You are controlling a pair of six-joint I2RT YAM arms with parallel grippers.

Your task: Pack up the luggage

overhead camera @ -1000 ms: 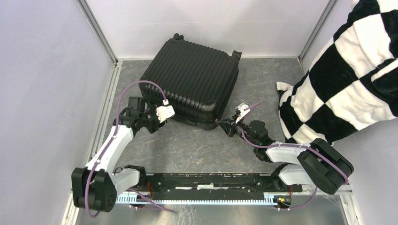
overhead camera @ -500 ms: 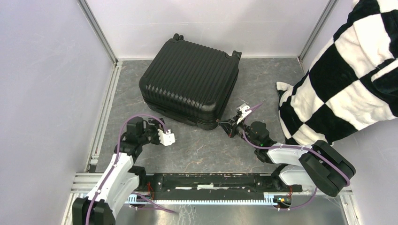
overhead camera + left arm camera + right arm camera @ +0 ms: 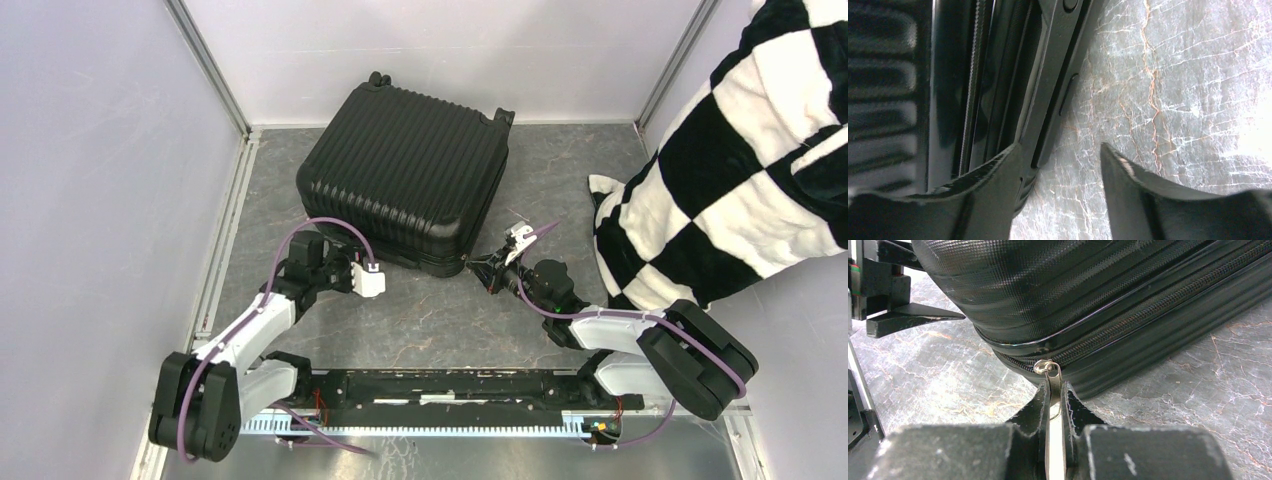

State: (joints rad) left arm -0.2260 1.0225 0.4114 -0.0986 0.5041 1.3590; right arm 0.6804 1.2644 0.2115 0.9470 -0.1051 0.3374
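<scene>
sitting low on the left, the left gripper (image 3: 1060, 150) has its two fingers spread wide apart and holds nothing. one finger is right by the bottom edge of the luggage (image 3: 410, 170), the other is over the grey table (image 3: 420, 320). the big black luggage lies flat with its lid down, in the middle near the back wall. at its near right corner the right gripper (image 3: 1054, 385) is squeezed tight on the small silver zipper pull (image 3: 1048, 367). a black and white checked blanket (image 3: 740, 170) is far right.
</scene>
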